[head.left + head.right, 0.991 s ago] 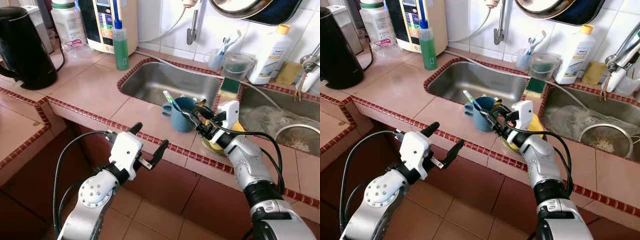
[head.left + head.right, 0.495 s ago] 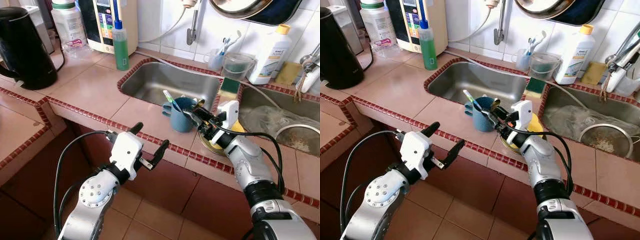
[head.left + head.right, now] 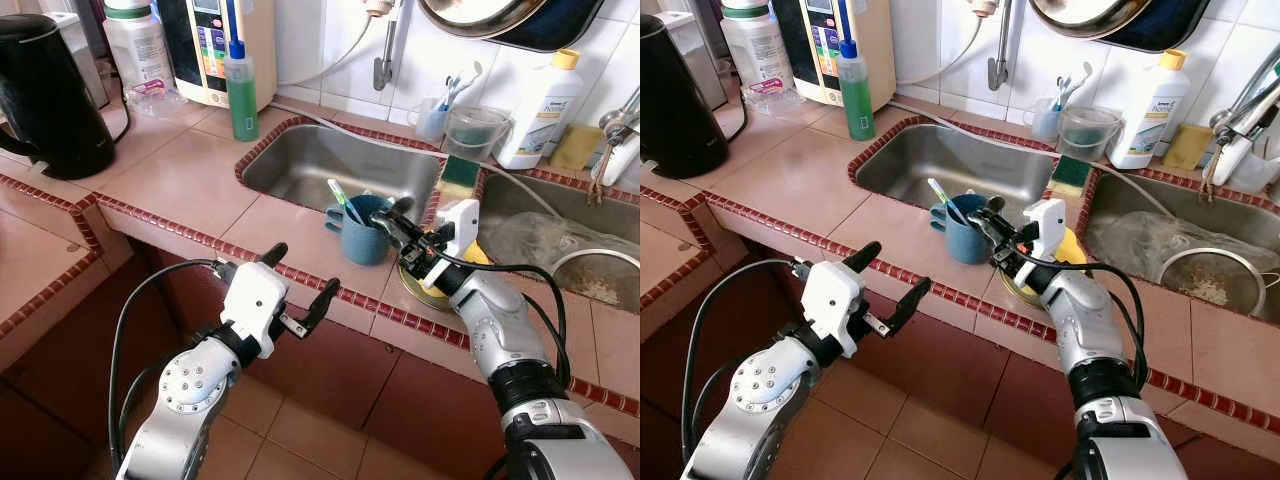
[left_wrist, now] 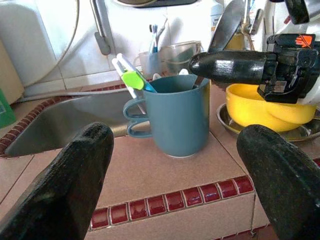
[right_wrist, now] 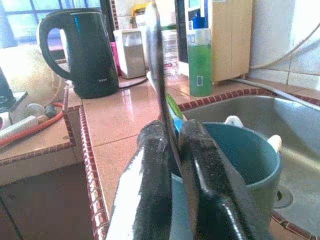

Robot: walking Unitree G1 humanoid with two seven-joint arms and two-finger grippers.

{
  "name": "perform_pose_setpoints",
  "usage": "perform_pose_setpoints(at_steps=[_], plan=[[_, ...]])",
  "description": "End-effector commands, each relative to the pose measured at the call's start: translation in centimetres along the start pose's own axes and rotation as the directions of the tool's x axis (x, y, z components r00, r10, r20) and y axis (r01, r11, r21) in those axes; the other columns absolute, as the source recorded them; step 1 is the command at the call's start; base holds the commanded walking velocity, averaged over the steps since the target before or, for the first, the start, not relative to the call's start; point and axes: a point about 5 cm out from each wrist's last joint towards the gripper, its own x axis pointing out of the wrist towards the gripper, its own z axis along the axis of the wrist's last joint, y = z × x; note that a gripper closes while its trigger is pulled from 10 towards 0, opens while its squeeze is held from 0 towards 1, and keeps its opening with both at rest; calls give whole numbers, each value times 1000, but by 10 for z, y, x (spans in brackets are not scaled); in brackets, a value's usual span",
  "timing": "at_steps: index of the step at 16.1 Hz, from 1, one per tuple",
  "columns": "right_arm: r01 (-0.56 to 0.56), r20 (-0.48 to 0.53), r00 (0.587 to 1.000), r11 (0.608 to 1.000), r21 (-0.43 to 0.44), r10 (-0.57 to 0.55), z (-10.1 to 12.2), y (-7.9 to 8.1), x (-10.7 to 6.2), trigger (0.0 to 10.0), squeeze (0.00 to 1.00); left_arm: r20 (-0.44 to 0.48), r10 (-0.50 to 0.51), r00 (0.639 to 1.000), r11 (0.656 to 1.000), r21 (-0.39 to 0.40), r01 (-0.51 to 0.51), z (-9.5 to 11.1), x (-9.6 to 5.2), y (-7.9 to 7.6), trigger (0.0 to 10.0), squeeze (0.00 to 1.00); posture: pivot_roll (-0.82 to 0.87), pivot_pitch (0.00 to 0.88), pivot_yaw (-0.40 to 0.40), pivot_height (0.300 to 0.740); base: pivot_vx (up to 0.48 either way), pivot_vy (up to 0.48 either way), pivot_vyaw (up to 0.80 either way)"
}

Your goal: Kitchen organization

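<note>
Spoon (image 5: 159,75) pinched in right gripper (image 3: 392,220) jaws, poised over blue mug (image 3: 364,232) on tabletop (image 3: 180,180) at sink's 6 o'clock. Risk: tilted handle catches rim, tips mug toward edge. Left gripper (image 3: 296,285) jaws wide, holding nothing.

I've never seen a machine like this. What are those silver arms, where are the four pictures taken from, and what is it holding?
It is a humanoid robot with two arms, each ending in two black fingers. Two pictures come from cameras in its head, looking down at a tiled kitchen counter. The other two come from cameras on its wrists, looking along the fingers. The right gripper is shut on a spoon, with the bowl end up, held over a blue mug with a toothbrush in it. Beside the mug is a yellow bowl, behind it a sink. The left gripper hovers open before the counter's edge, holding nothing.
</note>
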Motion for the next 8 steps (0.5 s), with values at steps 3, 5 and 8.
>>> perform_pose_setpoints(at_steps=[3,5,8], plan=[[-18,49,999,999,-32,20,16,-3,3,0,0,11,-14,1000,1000,7,14,2,3,-2,10000,0,-17,0,-36,740,0,0,0],[-29,53,998,999,-33,30,18,-2,4,0,0,13,-13,1000,1000,7,12,2,3,-1,10000,0,-17,0,-37,740,0,0,0],[-22,59,998,999,-41,24,21,-3,5,0,0,14,-13,1000,1000,8,12,3,3,-2,10000,0,-18,0,-36,740,0,0,0]])
